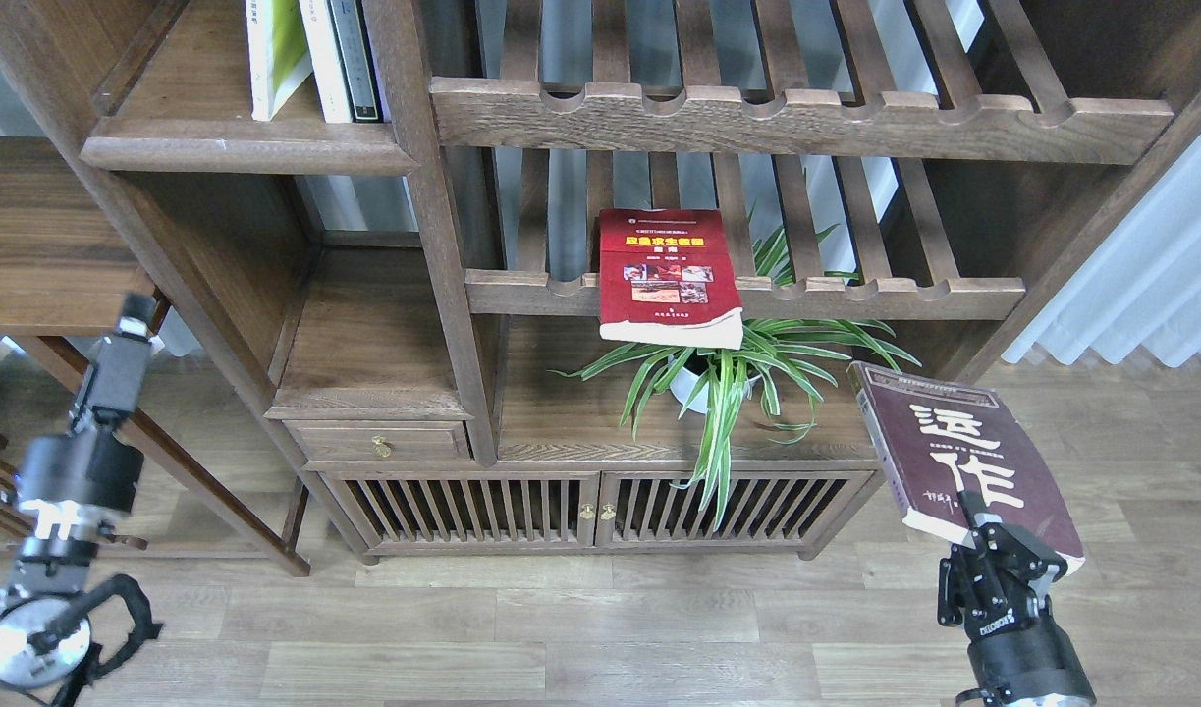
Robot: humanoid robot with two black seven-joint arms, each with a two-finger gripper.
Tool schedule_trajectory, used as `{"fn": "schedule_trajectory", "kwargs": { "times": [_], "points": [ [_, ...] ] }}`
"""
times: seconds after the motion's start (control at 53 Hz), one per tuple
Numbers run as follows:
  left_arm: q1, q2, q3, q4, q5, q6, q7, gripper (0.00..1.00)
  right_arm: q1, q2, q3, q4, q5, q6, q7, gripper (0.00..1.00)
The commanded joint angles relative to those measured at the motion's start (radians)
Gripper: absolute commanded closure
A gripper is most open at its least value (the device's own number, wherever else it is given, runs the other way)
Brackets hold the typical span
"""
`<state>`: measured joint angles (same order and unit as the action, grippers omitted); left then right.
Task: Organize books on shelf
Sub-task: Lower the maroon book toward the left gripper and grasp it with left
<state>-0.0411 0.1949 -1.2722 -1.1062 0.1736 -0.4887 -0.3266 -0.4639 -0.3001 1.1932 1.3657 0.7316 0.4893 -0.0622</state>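
**One book shelved, one in the grip, one on the rack**

Taking the shelf (pixel 246 155) at upper left as the mark: the yellow-green book (pixel 271 54) stands upright on it, beside a thin white volume (pixel 322 59) and a dark-spined volume (pixel 353 57), so I judge that book done. Two remain. The red book (pixel 669 277) lies well to the right of the shelf and lower, resting on the slatted rack (pixel 747 295) with its near edge overhanging the rack's front rail, above the potted plant (pixel 728 378).

The maroon book (pixel 963 462) is far to the right of the shelf and much lower, tilted cover-up in the air. The right gripper (pixel 988 535) is clamped on its near lower edge. The left gripper (pixel 134 319) is below the shelf to the left, touching nothing; it is seen narrow and end-on, so I cannot tell how far open it is.
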Motion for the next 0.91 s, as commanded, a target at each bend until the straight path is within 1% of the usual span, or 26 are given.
{"fn": "schedule_trajectory", "kwargs": {
  "times": [0.0, 0.057, 0.075, 0.207, 0.245, 0.377, 0.604, 0.754, 0.792, 0.886],
  "points": [
    [0.003, 0.003, 0.128, -0.017, -0.199, 0.0, 0.006, 0.0, 0.099, 0.009, -0.105, -0.066, -0.001, -0.001, -0.031, 0.93],
    [0.003, 0.014, 0.163, -0.02, -0.252, 0.0, 0.009, 0.0, 0.129, 0.012, -0.141, -0.079, -0.001, -0.001, -0.033, 0.93],
    [0.003, 0.02, 0.178, -0.021, -0.275, 0.0, 0.017, 0.0, 0.142, 0.013, -0.159, -0.083, -0.004, -0.001, -0.034, 0.93],
    [0.015, 0.04, 0.252, -0.023, -0.367, 0.0, 0.098, 0.0, 0.194, 0.018, -0.23, -0.103, -0.006, -0.001, -0.047, 0.93],
    [0.017, 0.041, 0.279, -0.023, -0.393, 0.0, 0.11, 0.0, 0.2, 0.021, -0.247, -0.111, -0.006, -0.001, -0.059, 0.92],
    [0.015, 0.038, 0.365, -0.027, -0.451, 0.0, 0.116, 0.0, 0.212, 0.05, -0.305, -0.143, -0.003, -0.001, -0.087, 0.91],
    [0.017, -0.02, 0.43, -0.061, -0.477, 0.0, 0.12, 0.0, 0.249, 0.119, -0.411, -0.149, -0.003, -0.001, -0.153, 0.9],
    [0.02, -0.023, 0.474, -0.063, -0.476, 0.0, 0.12, 0.0, 0.257, 0.142, -0.461, -0.149, -0.001, -0.001, -0.179, 0.9],
    [0.027, -0.025, 0.496, -0.063, -0.474, 0.0, 0.121, 0.0, 0.26, 0.168, -0.481, -0.149, -0.001, -0.001, -0.188, 0.9],
    [0.041, -0.029, 0.499, -0.073, -0.473, 0.0, 0.121, 0.01, 0.271, 0.188, -0.498, -0.149, -0.003, -0.001, -0.2, 0.9]
  ]
}}
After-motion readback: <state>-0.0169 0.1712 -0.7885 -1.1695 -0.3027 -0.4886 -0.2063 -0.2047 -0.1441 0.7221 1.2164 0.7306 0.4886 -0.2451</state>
